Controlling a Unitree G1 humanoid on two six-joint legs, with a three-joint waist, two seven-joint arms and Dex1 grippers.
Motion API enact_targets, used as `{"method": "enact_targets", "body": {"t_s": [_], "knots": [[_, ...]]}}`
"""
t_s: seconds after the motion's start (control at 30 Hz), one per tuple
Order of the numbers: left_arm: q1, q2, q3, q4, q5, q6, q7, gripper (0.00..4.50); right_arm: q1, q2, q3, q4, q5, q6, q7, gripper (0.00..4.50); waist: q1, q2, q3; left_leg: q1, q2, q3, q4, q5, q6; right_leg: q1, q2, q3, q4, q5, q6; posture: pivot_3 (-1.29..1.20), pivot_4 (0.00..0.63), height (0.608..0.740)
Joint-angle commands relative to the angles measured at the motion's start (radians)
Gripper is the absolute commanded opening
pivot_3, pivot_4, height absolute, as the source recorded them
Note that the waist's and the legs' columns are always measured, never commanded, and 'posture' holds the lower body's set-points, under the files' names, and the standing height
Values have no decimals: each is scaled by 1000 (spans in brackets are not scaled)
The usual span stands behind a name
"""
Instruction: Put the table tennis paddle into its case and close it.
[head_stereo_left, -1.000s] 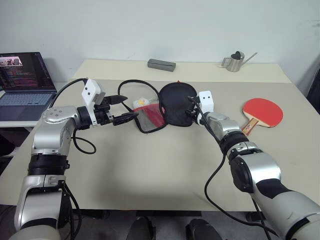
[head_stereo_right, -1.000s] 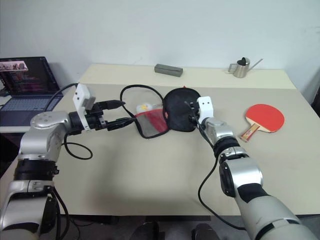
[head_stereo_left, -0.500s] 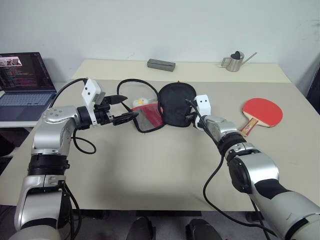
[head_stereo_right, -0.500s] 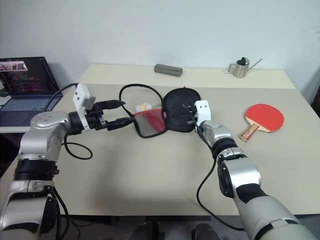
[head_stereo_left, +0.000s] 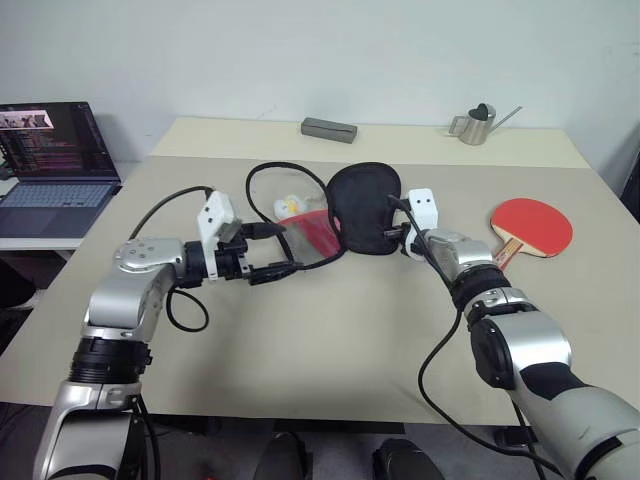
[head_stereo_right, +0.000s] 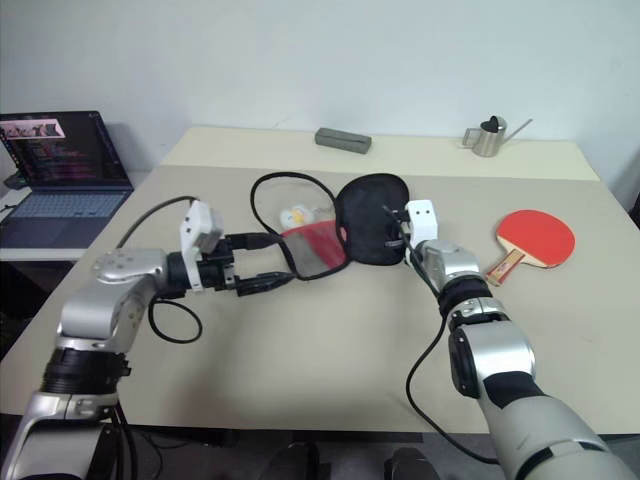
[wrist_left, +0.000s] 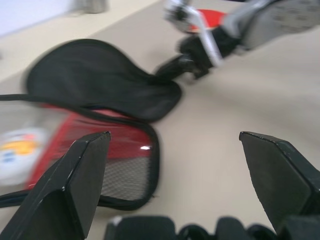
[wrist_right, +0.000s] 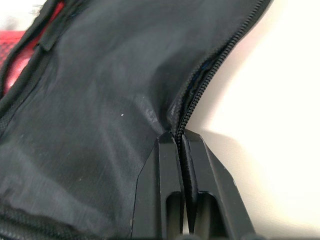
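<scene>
beige tabletop (head_stereo_left: 330, 340) – white wall, laptop (head_stereo_left: 55, 160) at left | left fingers (head_stereo_left: 275, 252) wide apart, holding nothing | right fingers (wrist_right: 182, 160) pinched on case (head_stereo_left: 362, 208) edge

The case (wrist_right: 100, 110) was matt black woven cloth with a toothed zip edge; beside it, the paddle (head_stereo_left: 530, 222) showed smooth red rubber and pale wood.

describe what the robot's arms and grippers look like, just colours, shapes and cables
Both arms are silver-grey rounded shells with black joint bands. Each wrist carries a small white boxy camera block, and a loose black cable loops along each forearm. The left gripper and right gripper each end in two slim black fingers.
</scene>
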Motion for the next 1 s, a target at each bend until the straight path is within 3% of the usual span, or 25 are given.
{"method": "enact_targets", "body": {"t_s": [0.03,0.53,1.0], "knots": [[-9,-6,6,-78,-32,24,16,4500,63,-48,-12,-162,16,99,10,56,0,0,0,0,0,0,0,0,0,0,0,0,0,0,0,0,150,740],[-72,-39,10,-22,-9,-12,88,4500,493,-47,-60,-1021,138,665,-83,56,4,0,0,0,-1,0,-1,0,0,0,2,0,-1,0,0,0,150,740],[-69,-45,-11,-15,-12,-30,70,4500,680,-8,-95,-1330,174,863,-173,56,6,-2,-1,0,-1,0,-2,0,0,0,2,0,-3,-1,0,0,150,740]]}}
